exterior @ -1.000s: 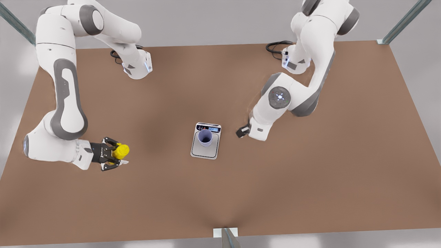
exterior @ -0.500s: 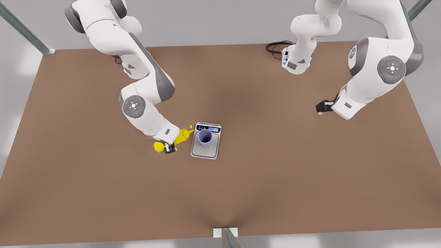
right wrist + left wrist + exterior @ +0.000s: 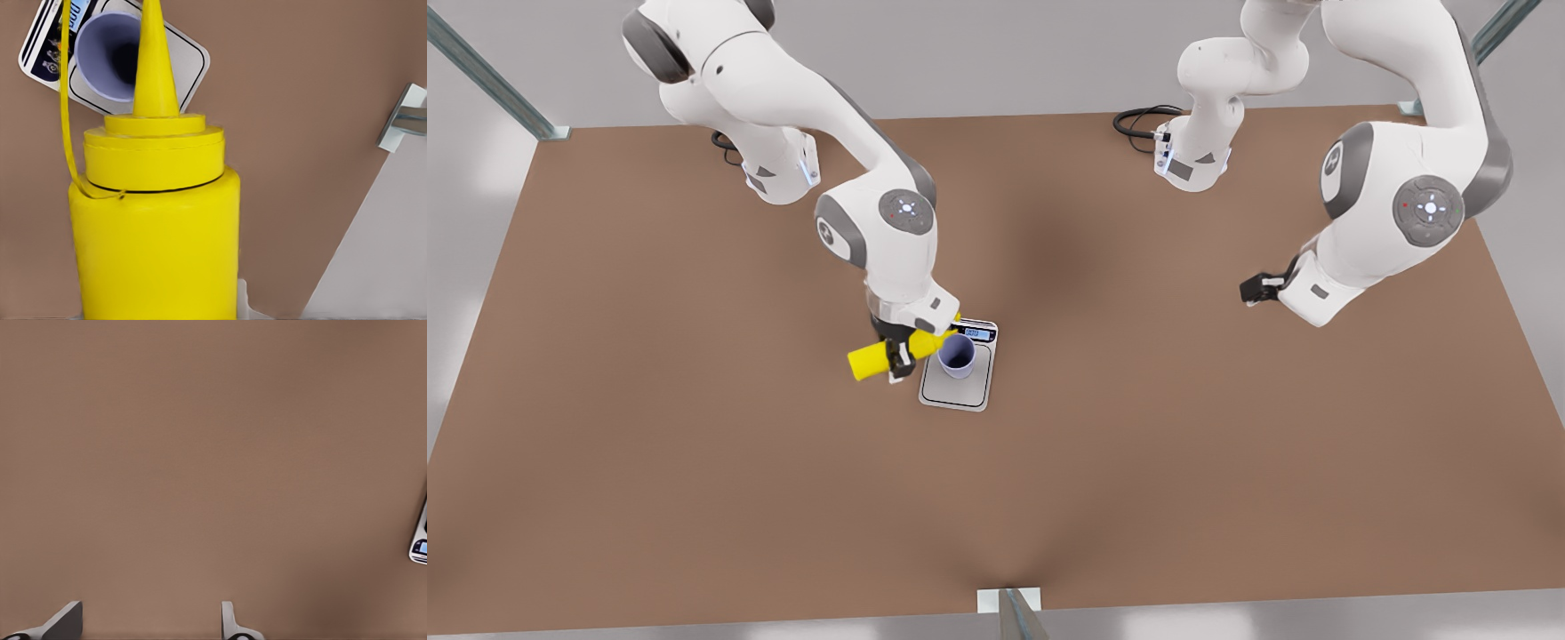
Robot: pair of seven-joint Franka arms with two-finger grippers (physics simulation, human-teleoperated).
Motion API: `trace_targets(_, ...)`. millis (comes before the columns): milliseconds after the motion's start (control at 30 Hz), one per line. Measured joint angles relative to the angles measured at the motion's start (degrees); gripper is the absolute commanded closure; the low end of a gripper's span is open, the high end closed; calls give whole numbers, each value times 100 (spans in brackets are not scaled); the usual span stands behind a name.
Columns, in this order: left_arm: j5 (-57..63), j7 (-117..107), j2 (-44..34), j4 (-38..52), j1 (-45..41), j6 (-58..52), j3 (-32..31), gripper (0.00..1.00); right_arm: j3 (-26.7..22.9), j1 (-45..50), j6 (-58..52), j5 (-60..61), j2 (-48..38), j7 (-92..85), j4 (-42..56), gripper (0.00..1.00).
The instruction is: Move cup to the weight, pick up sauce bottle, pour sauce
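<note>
The lavender-blue cup [image 3: 957, 356] stands upright on the weight [image 3: 958, 393], a flat silver scale at mid-table. My right gripper [image 3: 898, 352], on the front view's left, is shut on the yellow sauce bottle [image 3: 870, 361]. The bottle is tipped nearly flat, its nozzle reaching the cup's rim. In the right wrist view the sauce bottle [image 3: 157, 220] points its nozzle at the cup [image 3: 107, 57] on the weight [image 3: 190, 60]. My left gripper [image 3: 1249, 289] waits at the front view's right, open in its own view [image 3: 147, 623], the weight's corner [image 3: 420, 547] far off.
Brown table [image 3: 694, 498] with both arm bases and black cables [image 3: 1138, 120] along the far edge. A metal post bracket [image 3: 1009, 604] sits at the near edge, another bracket [image 3: 403, 120] at a table corner.
My right arm carried the sauce bottle from the front view's left to the scale and tipped its nozzle to the cup. My left arm pulled away from the scale to the front view's right.
</note>
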Motion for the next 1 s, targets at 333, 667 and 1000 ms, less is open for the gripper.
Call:
trace_targets(333,-2,16,-21,0,-10,-194,0,0,-9,120,-366,-164,35,725,9,50)
trace_targets(667,4,-17,-26,9,-41,-229,-9,0,8,-711,-421,1307,-84,587,53,50)
trace_targets(1000,18,-19,0,9,-47,-221,-26,0,35,-2540,-732,4539,-153,-1506,76,50)
